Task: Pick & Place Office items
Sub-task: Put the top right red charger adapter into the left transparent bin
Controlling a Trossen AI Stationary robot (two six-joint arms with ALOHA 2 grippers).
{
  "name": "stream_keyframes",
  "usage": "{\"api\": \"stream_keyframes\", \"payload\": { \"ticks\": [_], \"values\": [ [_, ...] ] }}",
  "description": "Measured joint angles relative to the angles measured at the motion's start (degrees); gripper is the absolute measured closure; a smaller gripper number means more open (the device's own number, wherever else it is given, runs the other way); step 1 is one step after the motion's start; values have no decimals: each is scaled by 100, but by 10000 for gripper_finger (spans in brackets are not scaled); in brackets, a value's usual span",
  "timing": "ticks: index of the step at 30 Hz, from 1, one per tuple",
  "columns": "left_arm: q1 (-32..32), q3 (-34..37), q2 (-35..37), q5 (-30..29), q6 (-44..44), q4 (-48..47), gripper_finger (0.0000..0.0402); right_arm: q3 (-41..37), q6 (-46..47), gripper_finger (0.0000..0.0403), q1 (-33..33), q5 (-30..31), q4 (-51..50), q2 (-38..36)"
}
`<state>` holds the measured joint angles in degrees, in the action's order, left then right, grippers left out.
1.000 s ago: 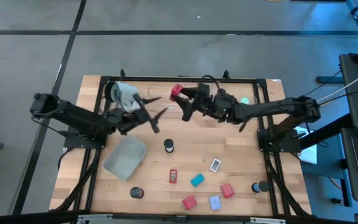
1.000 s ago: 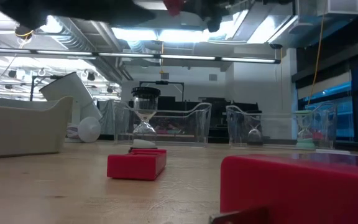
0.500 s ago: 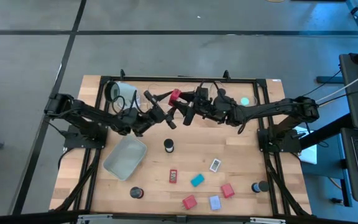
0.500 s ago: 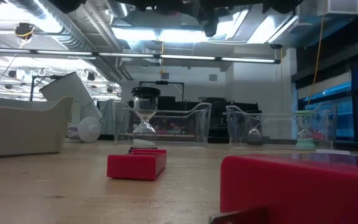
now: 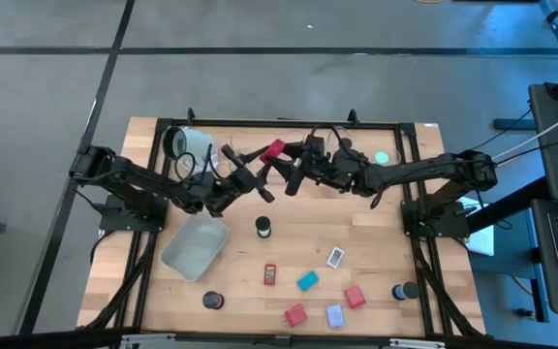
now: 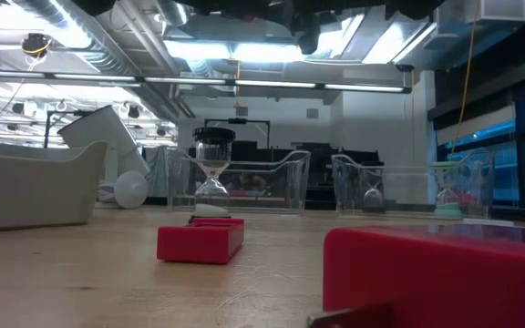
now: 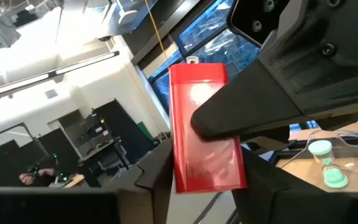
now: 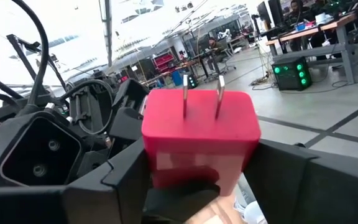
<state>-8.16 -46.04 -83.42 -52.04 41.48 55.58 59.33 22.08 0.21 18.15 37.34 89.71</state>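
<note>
A red block [image 5: 273,149] with two metal prongs [image 8: 201,96] hangs in the air over the table's far middle, between both grippers. My right gripper [image 5: 287,163] is shut on it from the table's right. My left gripper [image 5: 258,167] reaches in from the left and is shut on the block's other end. The other office items lie on the near half of the table, among them red blocks [image 5: 295,315], a teal piece [image 5: 307,281], black cylinders [image 5: 263,228] and small cards [image 5: 335,257]. A mint-green disc [image 5: 383,157] lies at the far right. My left gripper has the red block's lower end [image 7: 207,177] between its two fingers [image 7: 160,171], coming nearly level from the table's left. The block stands lifted clear of the table. My right gripper's finger [image 7: 253,106] crosses the block's face higher up. My right gripper pinches the red block's body below the prongs [image 8: 197,168] between its two fingers [image 8: 120,177], coming nearly level from the table's right. The prong end points away from the wrist. The block is lifted clear of the table.
A white cylinder with a dark end [image 5: 187,145] lies at the far left. Below my left arm sits a grey-blue tray [image 5: 195,244]. In the low view, clear trays [image 6: 244,182] stand along the far edge. Bare wood shows between the loose items.
My left gripper has gone toward the table's right edge and up to the red block. Its wide-open fingers have closed in and taken hold of the block's end. My right gripper has kept the block in place.
</note>
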Motion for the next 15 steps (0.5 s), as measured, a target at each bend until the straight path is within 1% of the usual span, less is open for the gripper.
{"api": "stream_keyframes", "payload": {
  "ticks": [8, 11, 15],
  "values": [
    [0, 0, 0, -40, -11, -30, 282, 2, -11, 162, -2, -23, -106, -2],
    [-2, 0, 2, -19, -66, -5, 282, 0, -33, 144, 0, -216, -209, -4],
    [-9, 0, 7, -15, -66, -1, 281, -2, 91, 109, -7, -496, -192, -11]
  ]
}}
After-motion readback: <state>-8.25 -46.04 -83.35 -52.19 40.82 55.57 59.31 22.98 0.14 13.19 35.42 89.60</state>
